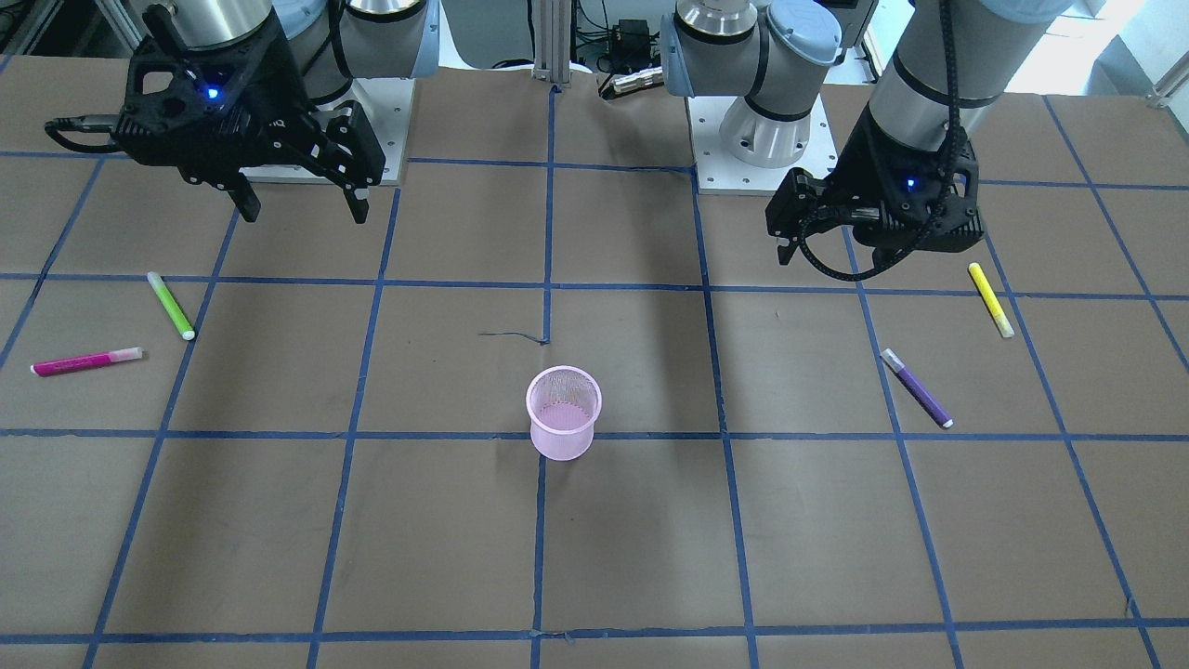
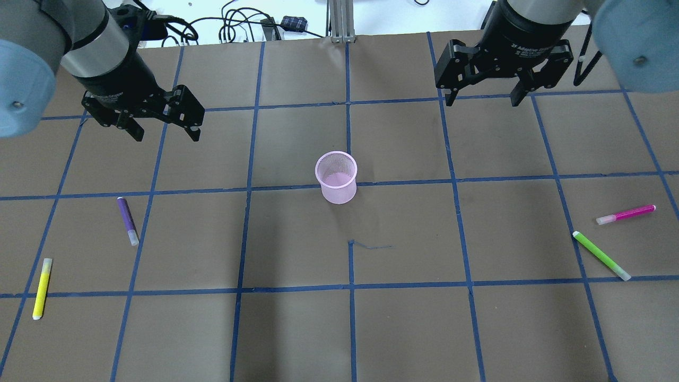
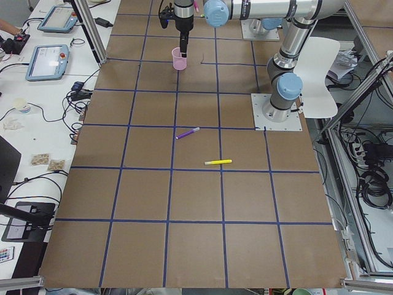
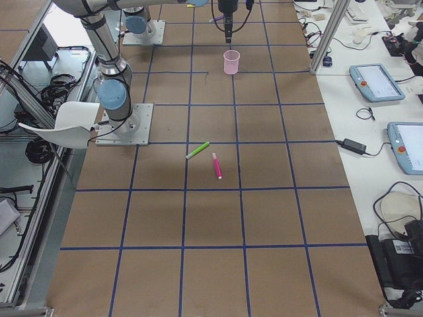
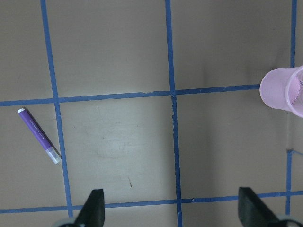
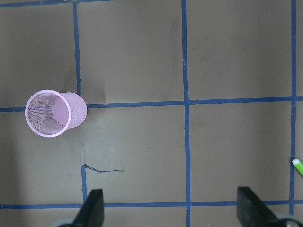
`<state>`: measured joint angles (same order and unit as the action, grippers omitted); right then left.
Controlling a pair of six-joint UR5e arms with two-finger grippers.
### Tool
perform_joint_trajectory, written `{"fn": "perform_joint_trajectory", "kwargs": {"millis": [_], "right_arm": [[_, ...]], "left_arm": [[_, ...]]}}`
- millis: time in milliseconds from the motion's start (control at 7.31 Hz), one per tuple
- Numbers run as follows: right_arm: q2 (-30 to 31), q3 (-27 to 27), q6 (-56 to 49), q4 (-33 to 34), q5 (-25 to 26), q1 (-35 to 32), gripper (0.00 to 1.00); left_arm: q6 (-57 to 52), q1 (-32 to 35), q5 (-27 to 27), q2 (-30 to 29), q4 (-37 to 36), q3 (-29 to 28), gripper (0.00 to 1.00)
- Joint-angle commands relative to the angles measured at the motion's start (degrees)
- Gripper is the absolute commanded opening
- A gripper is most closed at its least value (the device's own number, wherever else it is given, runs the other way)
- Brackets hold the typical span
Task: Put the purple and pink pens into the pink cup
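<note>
The pink mesh cup (image 2: 336, 177) stands upright at the table's middle; it also shows in the front view (image 1: 563, 412). The purple pen (image 2: 127, 220) lies flat on the robot's left side, and shows at the left of the left wrist view (image 5: 39, 136). The pink pen (image 2: 626, 214) lies flat at the far right. My left gripper (image 2: 165, 132) is open and empty, hovering above the table beyond the purple pen. My right gripper (image 2: 482, 98) is open and empty, high at the back right, well away from the pink pen.
A yellow pen (image 2: 41, 288) lies at the left edge, nearer the robot than the purple pen. A green pen (image 2: 601, 255) lies close beside the pink pen. Blue tape lines grid the brown table. Cables lie along the far edge (image 2: 238, 26).
</note>
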<state>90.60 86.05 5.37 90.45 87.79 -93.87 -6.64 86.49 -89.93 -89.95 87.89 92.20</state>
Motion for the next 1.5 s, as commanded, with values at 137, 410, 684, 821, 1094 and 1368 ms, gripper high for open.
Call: {"fn": "perform_joint_trajectory", "kwargs": {"millis": [137,410,684,821,1094,1368], "right_arm": [[-0.07,0.08,-0.18,-0.18,0.02,0.09,1.0],[-0.07,-0.62,-1.76,-0.79,0.19,1.23,1.0],[-0.07,-0.36,-14.66,-1.06,1.85,4.72,1.0],[-0.07,-0.09,-26.6,-2.37,4.91,8.66,1.0],[-0.34,1.31,-46.83,-6.31,6.26,20.77,1.0],[-4.18,4.12,-75.37,-0.84,5.38,31.16,1.0]], "left_arm": [[0.05,0.0,0.02,-0.05,0.0,0.0,1.0],[-0.04,-0.09,0.02,-0.05,-0.35,0.0,1.0],[-0.04,-0.09,0.02,-0.05,-0.44,0.09,1.0],[-0.13,-0.26,0.02,-0.14,-0.44,0.09,1.0],[-0.13,-0.62,0.02,-0.23,-0.97,0.09,1.0],[-0.13,-0.79,0.02,-0.32,-1.06,0.09,1.0]]}}
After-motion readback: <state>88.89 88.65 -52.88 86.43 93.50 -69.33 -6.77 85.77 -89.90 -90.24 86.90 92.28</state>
